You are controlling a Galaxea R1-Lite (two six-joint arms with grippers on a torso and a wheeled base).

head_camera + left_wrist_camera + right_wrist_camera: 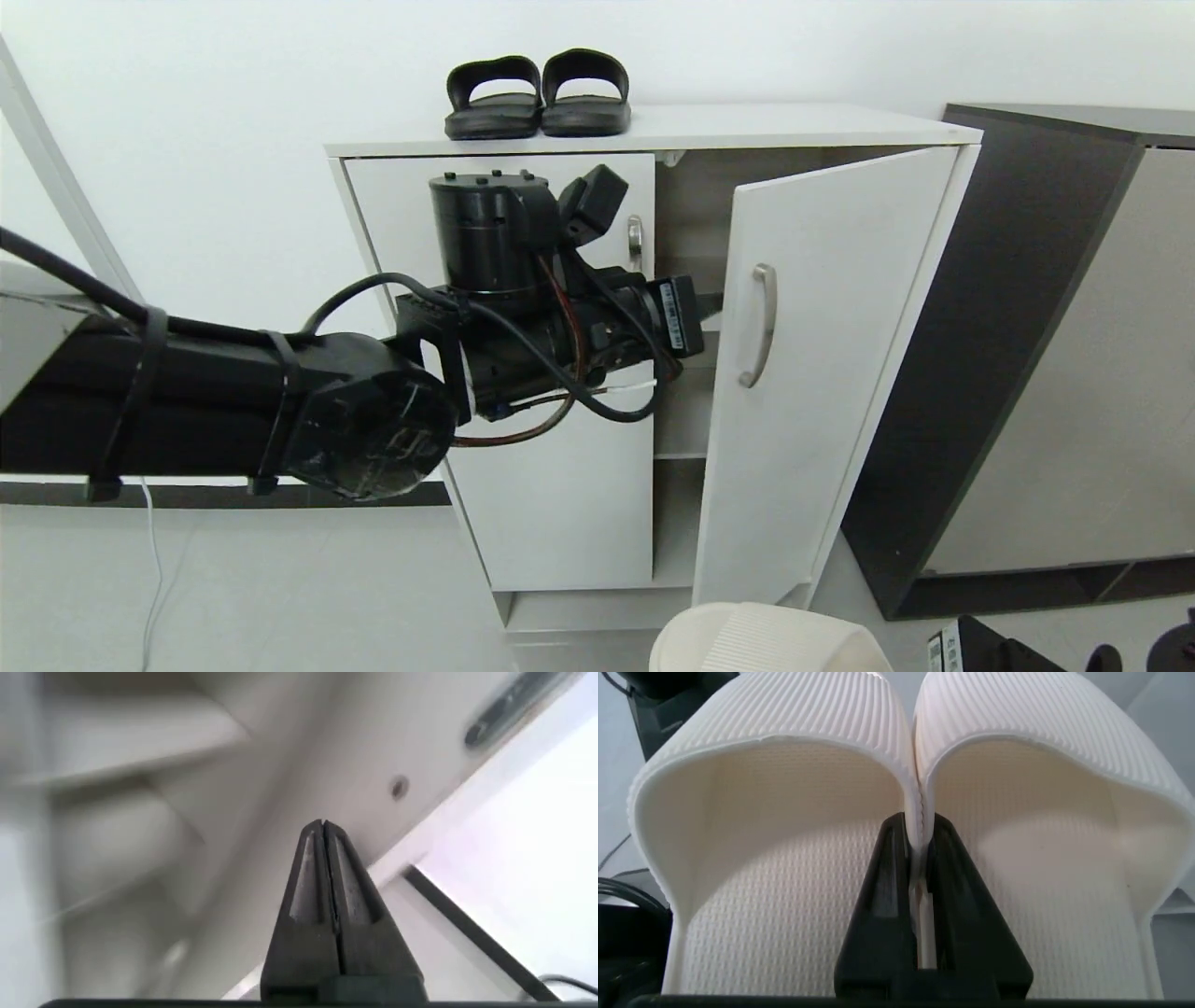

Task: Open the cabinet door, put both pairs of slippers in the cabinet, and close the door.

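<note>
The white cabinet [597,145] has its left door [551,485] shut and its right door [822,373] swung partly open. A pair of black slippers [539,93] stands on the cabinet top. My left gripper [711,302] is shut and empty, its tip in the gap between the doors, just inside the open door's edge. In the left wrist view the shut left gripper [323,833] points at the open door's panel [374,756] and the shelves [112,737]. My right gripper [918,849] is shut on the white slippers [785,859], pinching their touching inner sides. The white slippers [766,639] sit low in front of the cabinet.
A dark grey cabinet [1027,327] stands close to the right of the open door. Shelves [681,455] show inside the opening. Each door has a metal handle [761,325]. A thin white cable [149,560] hangs by the wall on the left.
</note>
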